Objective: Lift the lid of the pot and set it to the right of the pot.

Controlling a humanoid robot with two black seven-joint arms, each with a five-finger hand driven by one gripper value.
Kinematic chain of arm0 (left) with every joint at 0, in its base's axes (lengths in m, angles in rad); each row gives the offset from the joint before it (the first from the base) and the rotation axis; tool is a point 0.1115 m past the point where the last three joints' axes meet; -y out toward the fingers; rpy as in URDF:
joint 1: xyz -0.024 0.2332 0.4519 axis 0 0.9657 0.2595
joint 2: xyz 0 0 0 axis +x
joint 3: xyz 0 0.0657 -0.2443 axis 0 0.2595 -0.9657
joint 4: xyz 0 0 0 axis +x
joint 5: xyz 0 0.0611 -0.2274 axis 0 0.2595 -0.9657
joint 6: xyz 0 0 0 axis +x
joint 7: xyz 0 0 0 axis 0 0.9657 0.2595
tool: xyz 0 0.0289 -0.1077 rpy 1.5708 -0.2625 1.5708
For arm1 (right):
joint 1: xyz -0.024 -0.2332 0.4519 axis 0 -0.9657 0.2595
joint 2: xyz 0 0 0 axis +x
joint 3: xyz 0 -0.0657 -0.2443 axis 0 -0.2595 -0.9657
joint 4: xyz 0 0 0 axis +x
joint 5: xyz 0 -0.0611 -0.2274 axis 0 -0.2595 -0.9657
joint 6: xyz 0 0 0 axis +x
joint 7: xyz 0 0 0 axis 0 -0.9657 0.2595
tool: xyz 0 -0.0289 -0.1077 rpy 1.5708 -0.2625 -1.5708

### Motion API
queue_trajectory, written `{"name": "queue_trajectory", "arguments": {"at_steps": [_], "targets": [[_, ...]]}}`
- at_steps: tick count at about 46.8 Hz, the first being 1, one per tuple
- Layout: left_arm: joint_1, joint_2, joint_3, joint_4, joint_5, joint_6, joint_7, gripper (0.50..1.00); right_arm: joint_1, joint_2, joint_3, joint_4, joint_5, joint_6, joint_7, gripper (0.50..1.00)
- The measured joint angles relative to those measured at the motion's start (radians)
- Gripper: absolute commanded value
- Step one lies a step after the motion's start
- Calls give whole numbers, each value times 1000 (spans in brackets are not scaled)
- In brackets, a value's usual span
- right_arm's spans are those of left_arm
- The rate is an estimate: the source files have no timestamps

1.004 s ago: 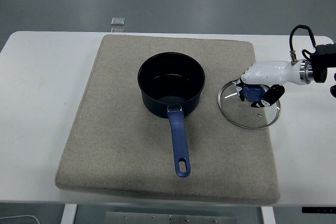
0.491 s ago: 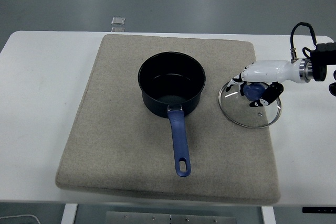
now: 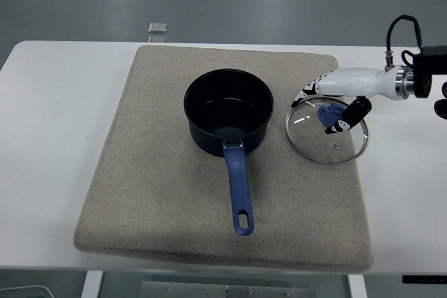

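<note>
While your right hand (image 3: pixel 334 102) hovers over the pot lid (image 3: pixel 326 132), its fingers are spread apart and clamp nothing: the upper fingers (image 3: pixel 311 90) stretch toward nine o'clock across the lid's far rim, and the thumb (image 3: pixel 343 119) points down toward seven o'clock just beside the blue knob (image 3: pixel 326 112), which shows between them. You can see the glass lid lying flat on the beige mat (image 3: pixel 154 193), at three o'clock of the pot (image 3: pixel 228 112) and close to it, though whether the rims touch you cannot tell.

Compare this with half a second ago: then the fingers were curled around the knob, and now they have let go and opened out. The hand has drawn up and away toward twelve o'clock, and the lid has settled slightly toward eleven o'clock, nearer the pot.

The pot stands open near the mat's middle; you see only its dark, glossy bottom inside. Its blue handle (image 3: pixel 239 191) points toward six o'clock. The mat covers most of the white worktop (image 3: pixel 49 123). A small clear object (image 3: pixel 157 28) sits at the worktop's far edge, at eleven o'clock of the pot.
</note>
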State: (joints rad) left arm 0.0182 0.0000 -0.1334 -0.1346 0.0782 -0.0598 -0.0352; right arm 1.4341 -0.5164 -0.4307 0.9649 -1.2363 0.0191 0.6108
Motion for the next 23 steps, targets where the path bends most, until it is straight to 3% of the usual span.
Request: {"name": "queue_trajectory", "arguments": {"at_steps": [8,23], "targets": [[0,0,0,1,0,0,0,1000,-1,-1,5,0,1,9,0,891],[0,0,0,1,0,0,0,1000,0,-16,171,-1,3,129,0,893]]}}
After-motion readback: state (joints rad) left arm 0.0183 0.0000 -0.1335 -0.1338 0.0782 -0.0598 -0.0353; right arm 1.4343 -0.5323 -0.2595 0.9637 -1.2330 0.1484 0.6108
